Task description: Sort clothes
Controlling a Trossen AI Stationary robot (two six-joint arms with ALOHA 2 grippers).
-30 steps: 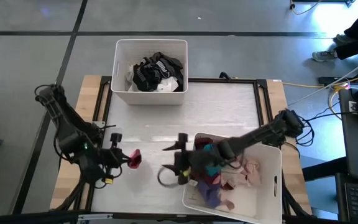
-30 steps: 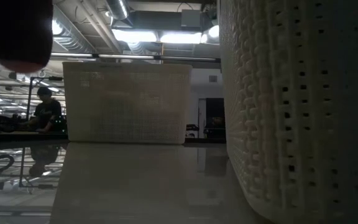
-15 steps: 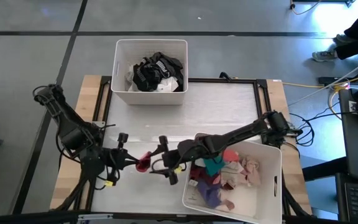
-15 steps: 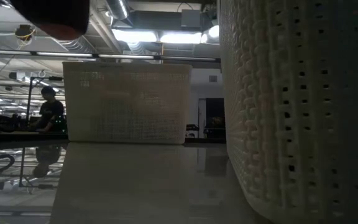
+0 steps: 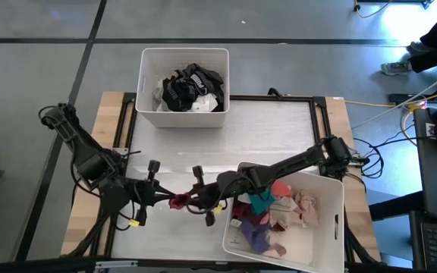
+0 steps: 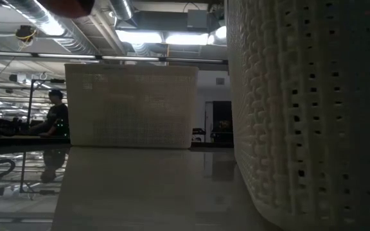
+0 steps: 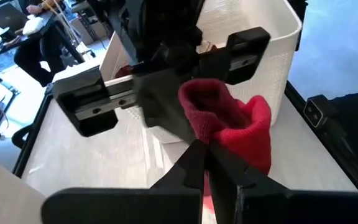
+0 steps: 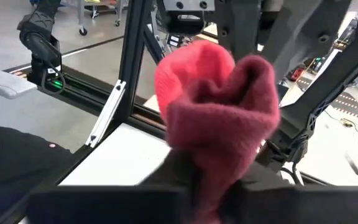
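Note:
A small red garment [image 5: 177, 201] hangs in the air over the table's near middle. My left gripper [image 5: 164, 196] is shut on it and comes in from the left. My right gripper [image 5: 202, 198] faces it from the right and is nearly shut. Its two fingers [image 5: 198, 175] are closing on the garment's free end [image 8: 219, 112]. More clothes, teal, pink, purple and beige, lie in the near right bin [image 5: 325, 227]. Black and white ones lie in the far bin [image 5: 184, 53]. My left gripper pinches the red garment's lower bunched end [image 7: 219, 146] between its two fingers. The fingers lie nearly level and come from the table's left. The garment is lifted clear of the table, and its free end [image 7: 204, 99] stands out beyond the fingertips toward the right gripper.
The far white bin [image 6: 130, 106] stands at the table's far edge, left of centre. The near right bin's wall [image 6: 307, 109] rises close to the right arm. Bare table top [image 5: 264, 136] lies between the bins. A person [image 6: 55, 119] is in the room behind.
My left gripper has carried the red garment toward the table's right edge, clear of the table. My right gripper has come out from over the near bin toward the table's left edge. Its fingers are now closing on the garment's free end.

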